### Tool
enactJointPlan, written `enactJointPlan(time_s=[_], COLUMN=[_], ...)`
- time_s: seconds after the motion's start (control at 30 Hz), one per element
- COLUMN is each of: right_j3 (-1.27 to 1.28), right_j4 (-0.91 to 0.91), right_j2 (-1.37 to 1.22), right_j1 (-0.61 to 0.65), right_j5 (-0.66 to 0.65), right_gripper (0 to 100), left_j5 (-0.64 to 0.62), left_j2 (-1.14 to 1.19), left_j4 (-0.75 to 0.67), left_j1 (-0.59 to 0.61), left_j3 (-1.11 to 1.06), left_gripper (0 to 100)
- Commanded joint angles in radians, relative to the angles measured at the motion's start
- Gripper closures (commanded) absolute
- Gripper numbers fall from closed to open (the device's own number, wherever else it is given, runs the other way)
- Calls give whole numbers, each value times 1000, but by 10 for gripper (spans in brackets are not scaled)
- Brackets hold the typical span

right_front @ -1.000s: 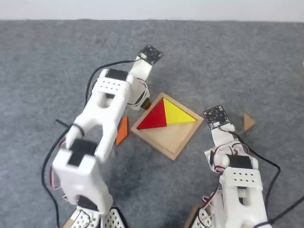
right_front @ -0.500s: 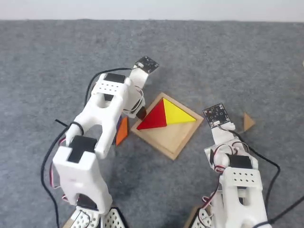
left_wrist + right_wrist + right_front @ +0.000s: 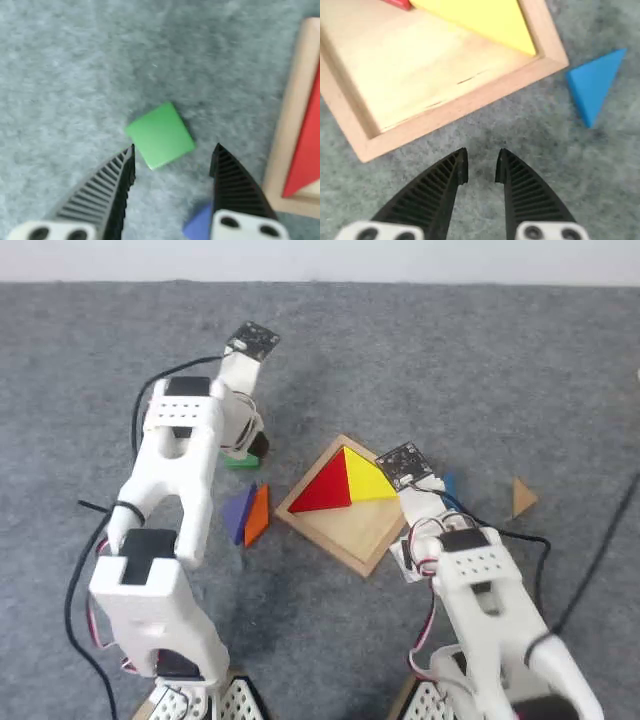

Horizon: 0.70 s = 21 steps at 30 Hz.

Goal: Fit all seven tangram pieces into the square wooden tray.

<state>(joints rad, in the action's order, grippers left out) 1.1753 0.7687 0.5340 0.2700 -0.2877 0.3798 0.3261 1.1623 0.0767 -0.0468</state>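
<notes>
Hovering left pincer [image 3: 174, 148] spread over green square [image 3: 160, 135], right pincer [image 3: 481, 166] narrowly parted beside tray [image 3: 470, 104]

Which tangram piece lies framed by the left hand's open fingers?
The green square, just before the left hand; red triangle and yellow triangle sit in the tray.

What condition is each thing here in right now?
Left end effector: open, over green square, not gripping.
Right end effector: narrowly open, empty.
Green square: lying flat, ungripped.
Wooden tray: partly filled.
Red triangle: seated in tray.
Yellow triangle: seated in tray.
Blue triangle: loose outside tray.
</notes>
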Motion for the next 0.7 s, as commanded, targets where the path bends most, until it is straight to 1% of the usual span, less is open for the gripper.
enactJointPlan(time_s=[0.0,0.23,0.33,0.43,0.57,0.67], right_j3=[-87,-219,-276,-322,-374,-394], right_j4=[-21,-28,-28,-28,-28,-28], right_j2=[-71,-216,-277,-332,-386,-406], right_j1=[13,12,10,13,15,15], right_j5=[12,12,12,11,11,11], right_gripper=[893,893,893,893,893,893], left_j5=[31,61,86,106,126,126], left_j2=[57,198,224,222,222,222], left_j4=[9,9,12,54,98,104], left_j1=[12,3,3,2,-40,-77], left_j3=[111,154,150,150,148,148], left_gripper=[765,766,767,768,768,768])
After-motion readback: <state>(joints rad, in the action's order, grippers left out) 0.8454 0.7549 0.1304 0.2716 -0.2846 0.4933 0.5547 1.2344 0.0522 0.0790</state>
